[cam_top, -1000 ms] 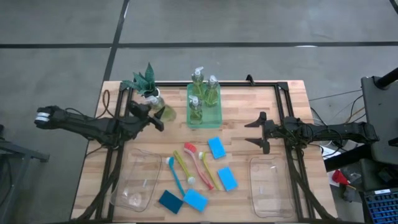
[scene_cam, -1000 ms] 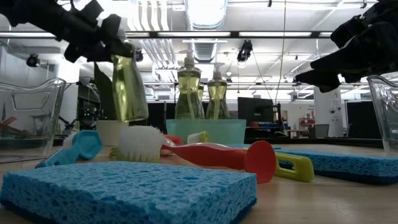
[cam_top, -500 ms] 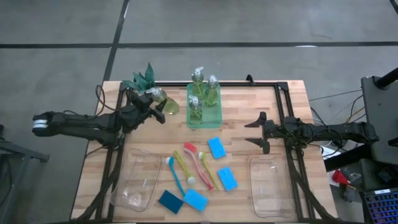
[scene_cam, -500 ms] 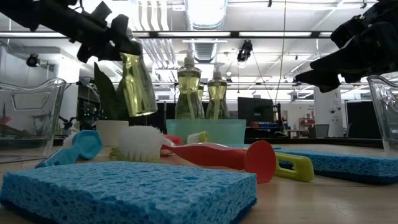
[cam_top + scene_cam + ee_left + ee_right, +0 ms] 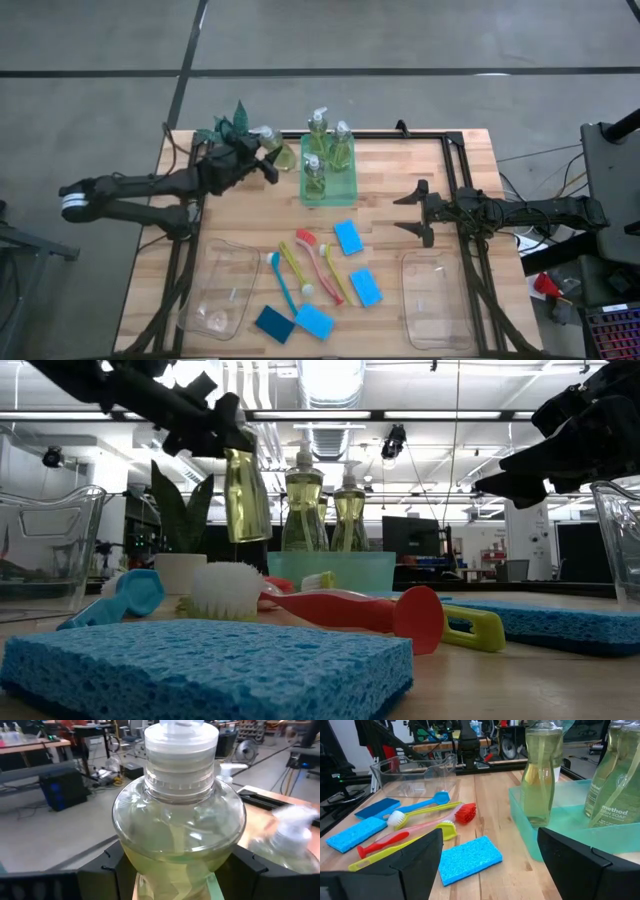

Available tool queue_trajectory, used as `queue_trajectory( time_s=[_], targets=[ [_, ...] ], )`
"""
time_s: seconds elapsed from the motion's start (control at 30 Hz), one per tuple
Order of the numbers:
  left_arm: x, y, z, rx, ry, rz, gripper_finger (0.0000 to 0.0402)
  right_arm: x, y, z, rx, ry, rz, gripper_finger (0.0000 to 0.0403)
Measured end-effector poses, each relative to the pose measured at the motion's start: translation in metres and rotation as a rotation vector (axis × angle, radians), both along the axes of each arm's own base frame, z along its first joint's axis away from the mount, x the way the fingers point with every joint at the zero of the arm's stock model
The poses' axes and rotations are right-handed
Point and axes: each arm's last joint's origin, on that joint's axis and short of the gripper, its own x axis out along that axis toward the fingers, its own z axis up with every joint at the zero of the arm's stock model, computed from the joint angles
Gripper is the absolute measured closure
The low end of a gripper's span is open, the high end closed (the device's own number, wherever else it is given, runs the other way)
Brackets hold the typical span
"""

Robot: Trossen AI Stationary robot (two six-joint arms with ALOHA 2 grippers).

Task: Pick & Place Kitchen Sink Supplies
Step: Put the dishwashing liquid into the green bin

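My left gripper (image 5: 266,158) is shut on a clear pump bottle of yellow-green soap (image 5: 278,152), held in the air just left of the green tray (image 5: 347,187). It stands between the tray and the plant (image 5: 228,127). Three more bottles (image 5: 318,128) stand upright in the tray. Blue sponges (image 5: 348,237) and a dark teal one (image 5: 273,324) lie flat on the table, with the blue, yellow and red brushes (image 5: 300,268) among them. My right gripper (image 5: 413,211) is open and hovers right of the tray, touching nothing. My left gripper pinches the soap bottle between its two fingers (image 5: 107,870), one on each side of the body just below the wide shoulder (image 5: 150,855). It comes nearly level from the table's left. The bottle (image 5: 246,495) is lifted clear and hangs below the gripper, slightly tilted.
Two clear bins sit near the near edge, one left (image 5: 222,290) and one right (image 5: 435,300). A dark frame (image 5: 455,150) runs along the table's far and side edges. Bare wood lies between the tray and my right gripper.
My left gripper has carried the bottle toward the table's far edge and to the right, from beside the plant toward the green tray, rising slightly. The bottle has stayed in the hold and clear of the table.
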Motion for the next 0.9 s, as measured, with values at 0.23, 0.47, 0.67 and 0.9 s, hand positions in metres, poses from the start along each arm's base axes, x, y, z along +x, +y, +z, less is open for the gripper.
queue_trajectory(
  time_s=[0.23, 0.47, 0.67, 0.9],
  targets=[
    [0.024, 0.017, 0.01, -0.004, 0.025, -0.069, 0.0188, 0.0, 0.0, 0.0, -0.002, 0.0, 0.001, 0.009],
    [0.049, 0.031, 0.009, -0.007, 0.063, -0.093, 0.0188, 0.0, 0.0, 0.0, 0.0, 0.0, 0.001, 0.0097],
    [0.069, 0.039, 0.004, -0.014, 0.058, -0.146, 0.0188, 0.0, 0.0, 0.0, 0.0, 0.0, 0.0, 0.0098],
    [0.088, 0.045, -0.006, -0.035, 0.063, -0.204, 0.0188, 0.0, 0.0, 0.0, -0.001, 0.0, 0.0, 0.0088]
  ],
)
